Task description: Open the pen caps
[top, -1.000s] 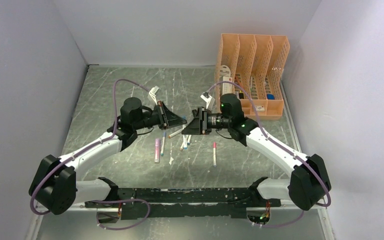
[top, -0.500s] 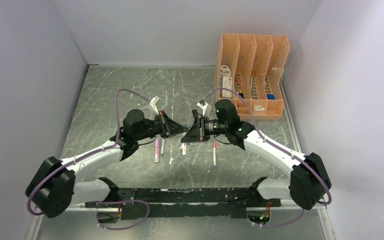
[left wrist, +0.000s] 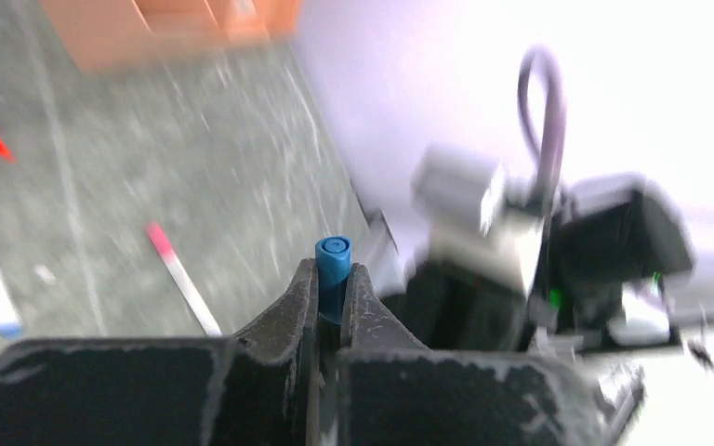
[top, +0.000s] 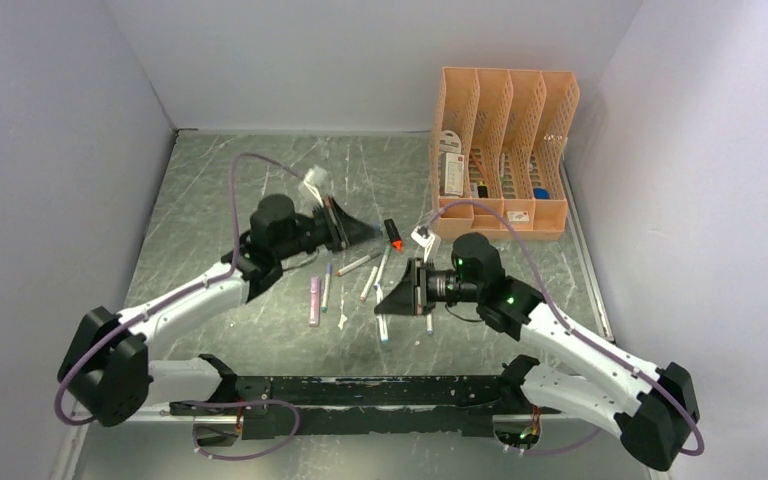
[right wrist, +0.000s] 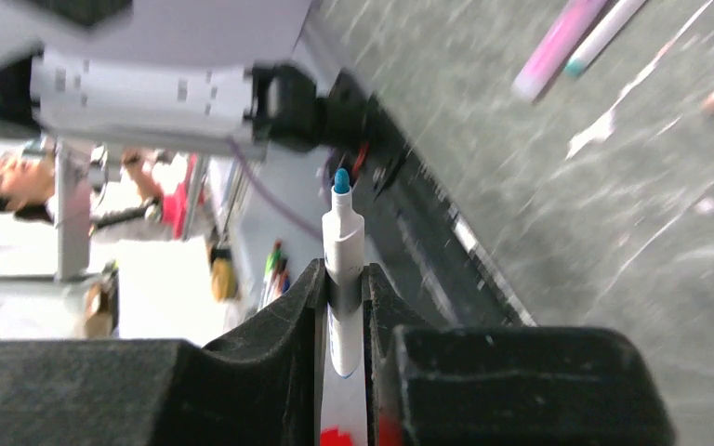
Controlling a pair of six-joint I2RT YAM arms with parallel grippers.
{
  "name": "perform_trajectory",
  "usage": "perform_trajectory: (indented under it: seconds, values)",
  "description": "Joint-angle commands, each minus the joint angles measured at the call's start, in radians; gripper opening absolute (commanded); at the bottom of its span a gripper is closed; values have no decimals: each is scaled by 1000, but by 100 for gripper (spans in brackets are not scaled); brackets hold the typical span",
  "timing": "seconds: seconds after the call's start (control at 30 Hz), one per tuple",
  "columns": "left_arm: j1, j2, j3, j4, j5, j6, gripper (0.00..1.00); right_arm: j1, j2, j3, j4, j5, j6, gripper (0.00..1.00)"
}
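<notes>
**Top external view.** The left gripper [top: 358, 232] and right gripper [top: 388, 302] are positioned over the middle of the tabletop [top: 220, 200], apart from each other. A white pen [top: 381, 325] projects from the right gripper toward the near edge. Loose pens [top: 326, 285] lie between the arms. They include a pink-purple highlighter [top: 314, 300] and a black marker [top: 391, 235] with an orange end. An orange file rack [top: 505, 120] stands at the far right. What the left jaws hold cannot be made out in this view.

**Left wrist view.** The left gripper [left wrist: 333, 279] has its jaws drawn narrow, clamped on a blue cap [left wrist: 333, 258]. The cap is a short cylinder with a round flat end, standing proud of the fingertips. The background is blurred.

**Right wrist view.** The right gripper [right wrist: 342, 279] has its jaws narrow, gripping the barrel of the white pen [right wrist: 342, 246]. The tapered neck and blue nib are exposed beyond the fingertips. A blue edge shows at the lower end of the barrel.
</notes>
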Motion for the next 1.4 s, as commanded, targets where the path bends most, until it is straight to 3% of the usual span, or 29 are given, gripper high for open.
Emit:
perform_trajectory:
  seconds: [0.0, 0.13, 0.23, 0.43, 0.57, 0.8, 0.97, 1.13, 1.37]
  values:
    - [142, 103, 107, 94, -86, 22, 7, 50, -71, -55, -101, -82, 57, 0]
    - [224, 187, 178, 115, 14, 26, 7, 51, -104, -68, -70, -25, 96, 0]
    - [255, 222, 291, -115, 45, 122, 7, 51, -65, 11, -169, 89, 26, 0]
    - [271, 267, 432, -521, 40, 349, 7, 41, 303, 383, -475, 335, -238, 0]
    - [293, 253, 425, -655, -9, 459, 7, 2, 602, 639, -637, 505, -381, 0]
    - [379, 223, 366, -731, 24, 560, 7, -54, 996, 994, -777, 740, -504, 0]
    - [408, 217, 317, -729, 58, 582, 7, -79, 1177, 1132, -825, 869, -537, 0]
    - [414, 228, 303, -754, 69, 611, 7, -119, 1274, 1189, -834, 922, -558, 0]
    - [416, 228, 280, -752, 55, 617, 7, -176, 1278, 1164, -783, 875, -579, 2]
